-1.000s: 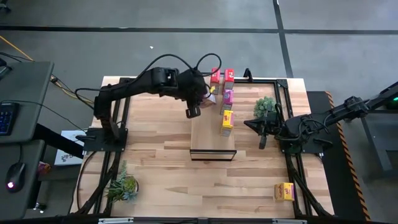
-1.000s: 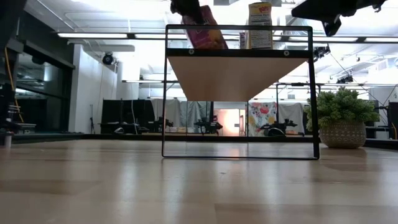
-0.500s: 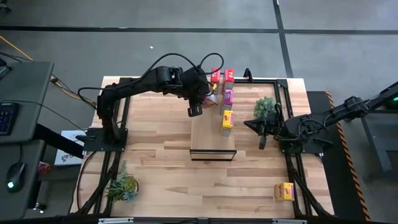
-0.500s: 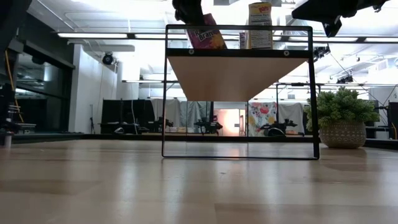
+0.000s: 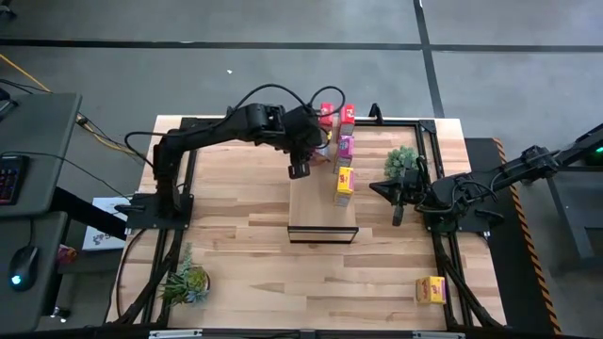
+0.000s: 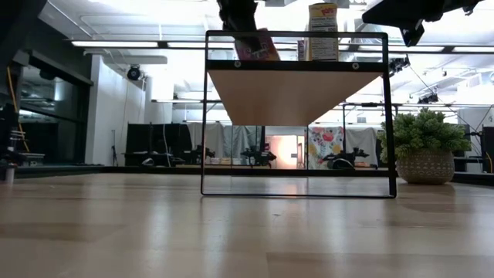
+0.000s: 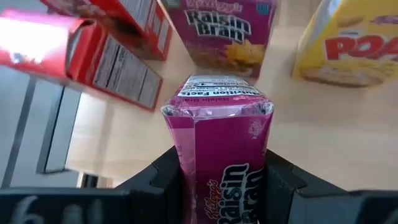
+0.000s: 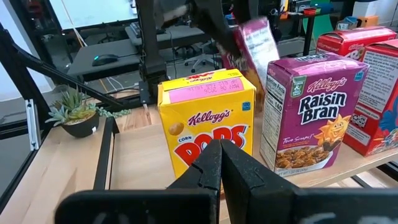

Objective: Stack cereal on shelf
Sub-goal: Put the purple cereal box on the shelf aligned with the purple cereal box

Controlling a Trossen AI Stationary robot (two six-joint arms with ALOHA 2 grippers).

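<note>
The light-wood shelf [image 5: 320, 202] stands mid-table. Along its right side stand a yellow box [image 5: 343, 181], a magenta box [image 5: 345, 146] and two red boxes [image 5: 336, 114]. My left gripper [image 5: 317, 143] hangs over the shelf's far end, shut on a second magenta box [image 7: 217, 149], which stands left of the yellow box [image 6: 324, 31] in the low view. Another yellow box [image 5: 431, 289] rests on the table near its right near corner. My right gripper [image 5: 397, 209] waits right of the shelf, shut and holding nothing. My left gripper pinches the magenta box between its two fingers [image 7: 166, 182], one on each broad printed face [image 7: 219, 186]. It comes from above, slanting toward the row of boxes. The box's narrow nutrition panel [image 7: 217, 93] faces away from the wrist. Whether the box's lower end [image 6: 257, 48] touches the shelf top, I cannot tell.
A potted green plant [image 5: 402, 162] sits between the shelf and my right arm; another [image 5: 186, 282] sits at the table's left near corner. The shelf's near end [image 5: 320, 212] is bare. A dark frame [image 5: 429, 141] borders the table.
My left gripper has carried the magenta box a little toward the table's right, closer to the row of boxes, and downward toward the shelf top. In the low view the box has sunk and stands straighter than before. The gripper has stayed shut on it.
</note>
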